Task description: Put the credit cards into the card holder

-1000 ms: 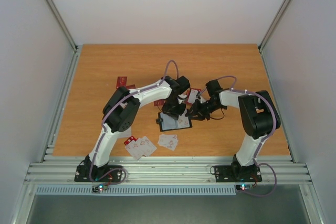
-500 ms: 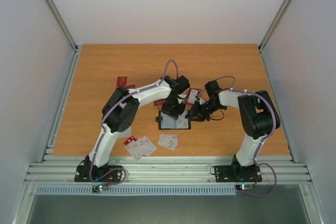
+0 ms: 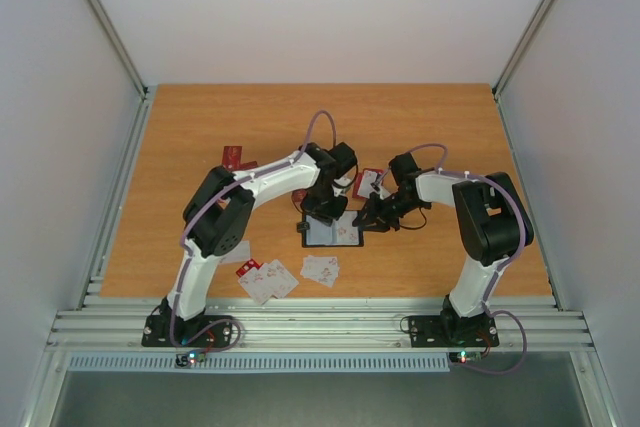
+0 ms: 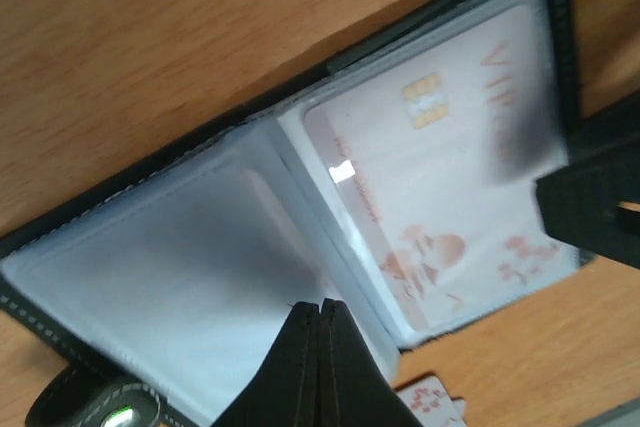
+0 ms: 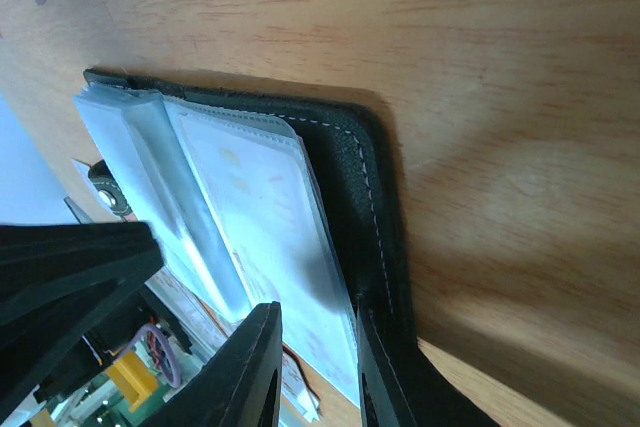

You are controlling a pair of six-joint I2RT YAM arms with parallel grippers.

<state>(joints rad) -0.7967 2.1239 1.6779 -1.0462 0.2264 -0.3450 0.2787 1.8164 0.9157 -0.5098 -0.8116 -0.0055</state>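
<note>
Left gripper [image 4: 320,342] shut tight, nothing between the fingers. Its tips are raised a little above the holder [image 4: 150,267], over the empty clear sleeve just beside the spine fold, moving and not pinning it. Holder lies flat on the table [image 3: 200,127], inside up, directly under this gripper.

Right gripper [image 5: 315,315] narrowly apart, with the holder's right-hand edge between its fingers – sleeve on one side, black cover rim on the other. Gripping or only straddling, cannot tell.

Both grippers meet at the holder, left over the middle, right at the right end; the holder sits between the two wrists.

Opened out, the holder's long axis runs roughly left-right across the table, slightly skewed, and the spine fold crosses it near-to-far. Snap tab [image 4: 90,409] sticks out at the left end, pointing to the left arm's side. The right-hand page has a card [image 4: 440,197] in it – white, chip, reddish print, filling the page. Left page looks empty.

Loose cards [image 3: 268,279] lie on the near side of the holder, toward the left base and well apart from both grippers; left arm is nearer. One more card [image 3: 368,183] lies just beyond the right gripper; right arm is nearer. Red cards [image 3: 232,156] far left.

Judgement: the next card goes in the empty left page. Which side its sleeve opens, cannot tell.
</note>
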